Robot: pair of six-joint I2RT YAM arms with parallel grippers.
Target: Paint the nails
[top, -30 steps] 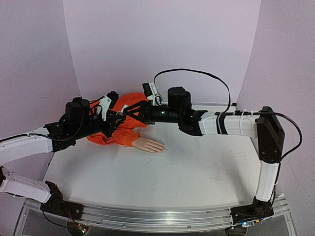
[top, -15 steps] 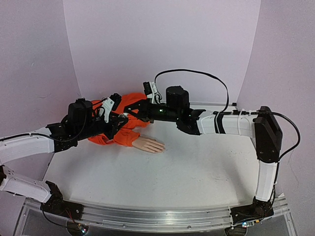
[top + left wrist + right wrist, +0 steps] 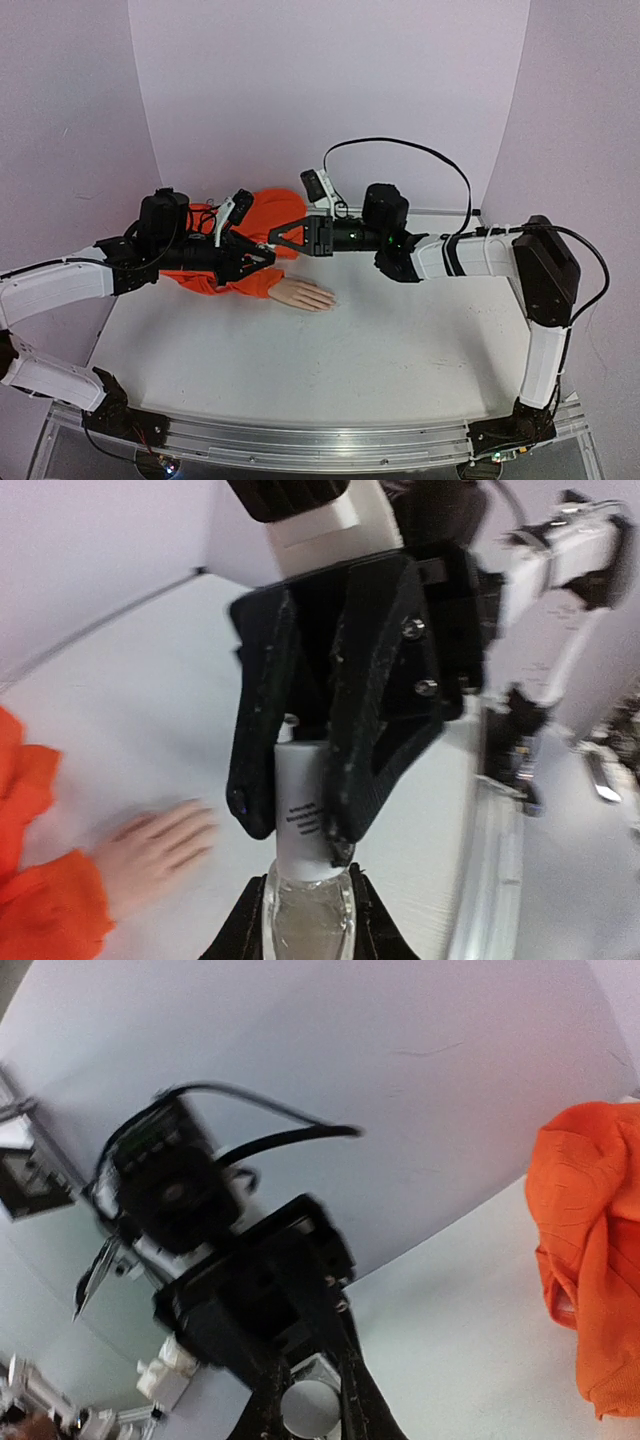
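A pale mannequin hand [image 3: 302,294] lies flat on the table, sticking out of an orange sleeve [image 3: 268,212]. Its nails are too small to make out. My left gripper [image 3: 256,258] is shut on a small clear glass bottle [image 3: 308,920], held in the air above the sleeve cuff. My right gripper [image 3: 280,238] meets it from the right and is shut on the bottle's white cap [image 3: 302,815]. In the right wrist view the cap's round end [image 3: 308,1410] sits between my right fingers. The hand [image 3: 150,848] shows blurred to the left of the bottle.
The white tabletop [image 3: 380,350] is enclosed by pale lilac walls at the back and sides. The orange garment [image 3: 590,1230] is bunched at the back of the table. A black cable [image 3: 400,150] loops above the right arm.
Both grippers, joined at the bottle, have shifted to the right. The right arm has drawn back to the right and the left arm has stretched out after it. The mannequin hand has not moved.
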